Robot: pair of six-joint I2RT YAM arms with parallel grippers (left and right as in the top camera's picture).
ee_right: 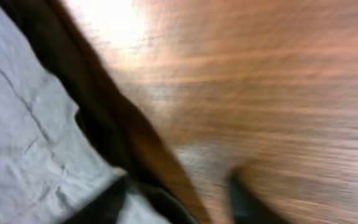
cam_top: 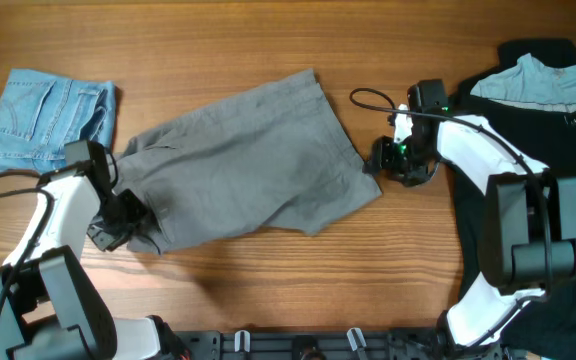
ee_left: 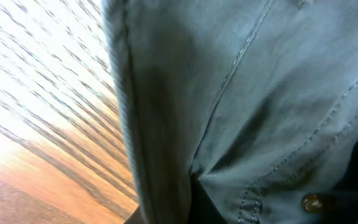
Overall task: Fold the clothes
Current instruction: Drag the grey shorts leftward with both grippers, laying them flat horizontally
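Overhead: 1 pair of grey pants (cam_top: 243, 165) lies mid-table. Its long axis runs lower-left to upper-right, waist end left, hems pointing upper right. The left gripper (cam_top: 116, 222) is at the waist corner and the right gripper (cam_top: 393, 160) is just beside the hem edge. The left gripper is shut and the right is half open.

Left wrist: cloth fills the right two thirds of the view, with a button (ee_left: 312, 202) low right. Dark fingertips show at the bottom edge.

Right wrist: blurred, with the pants edge at left and bare table (ee_right: 278, 81) beyond.

Judgement: pinch matching corners, lift evenly, fold across the long axis.
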